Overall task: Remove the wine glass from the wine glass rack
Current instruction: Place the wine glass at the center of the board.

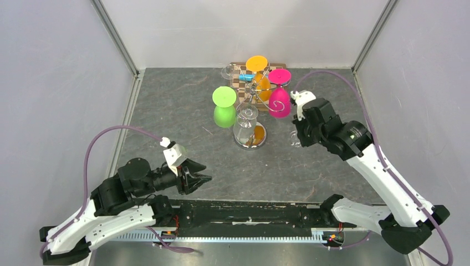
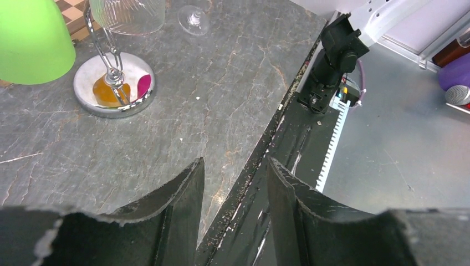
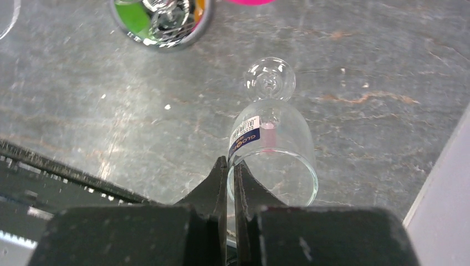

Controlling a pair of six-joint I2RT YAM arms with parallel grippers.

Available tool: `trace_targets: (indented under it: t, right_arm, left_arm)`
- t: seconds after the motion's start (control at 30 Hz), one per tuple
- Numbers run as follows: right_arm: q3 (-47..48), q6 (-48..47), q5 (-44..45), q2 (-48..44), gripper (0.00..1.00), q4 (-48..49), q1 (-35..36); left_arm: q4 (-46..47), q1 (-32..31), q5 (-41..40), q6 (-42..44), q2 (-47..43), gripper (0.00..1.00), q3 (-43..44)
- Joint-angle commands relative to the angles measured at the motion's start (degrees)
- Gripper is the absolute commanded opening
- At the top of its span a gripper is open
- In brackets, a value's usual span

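- Plainly, the right pincer [image 3: 230, 165] was clamped on the rim of a clear wine glass [image 3: 277, 144], its two fingers nearly together with only the thin glass wall between them.
- That wine glass stood mouth up, its round foot down toward the table [image 1: 183, 133]; whether the foot touched the stone-grey surface could not be told.
- A blue-and-white barcode label [image 3: 245, 137] sat on the bowl just beside the pinched spot.
- The held glass was off the wine glass rack [image 2: 94, 100] and to the right of it, clearly apart from the rack's mirror-like round base.
- On the rack, a green glass [image 1: 224, 111], a pink glass [image 1: 280, 102], an orange glass [image 1: 259, 83] and a ribbed clear glass [image 1: 245, 122] hung upside down from the wire arms, feet uppermost.
- The ribbed clear glass hung on the near side, right above the chrome base, which reflected orange and pink.
- A checkered board [image 1: 239, 77] lay at the far side of the rack.
- The left pincer [image 2: 235, 172] hovered over the near edge of the table, well apart from the rack, its fingers spread with nothing between them.
- In the left wrist view, the dark fingers framed bare table and the black mounting rail below.
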Motion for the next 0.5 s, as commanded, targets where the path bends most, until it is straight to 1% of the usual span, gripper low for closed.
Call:
trace_targets:
  t: [0.0, 0.1, 0.17, 0.3, 0.47]
  right_arm:
    - [3.88, -2.93, 0.33, 1.38, 0.00, 6.63, -7.65]
    - [4.47, -4.63, -3.13, 4.10, 0.00, 8.76, -14.87]
    - [5.50, -5.50, -4.57, 6.19, 0.00, 9.87, -19.26]
    - [8.16, -5.26, -6.22, 10.83, 0.00, 11.65, -23.21]
    - [12.80, -4.83, -9.01, 17.17, 0.00, 12.13, -28.50]
  left_arm:
    - [3.11, -0.08, -3.03, -3.63, -1.54, 0.51, -0.68]
    - [3.09, -0.12, -5.36, -5.22, -1.66, 0.51, -0.62]
    - [2.80, -0.05, -9.30, -8.16, -1.25, 0.51, -0.64]
    - [2.75, -0.13, -14.22, -11.27, -0.44, 0.51, -1.49]
    - [2.44, -0.12, -18.21, -13.17, -0.74, 0.51, -3.17]
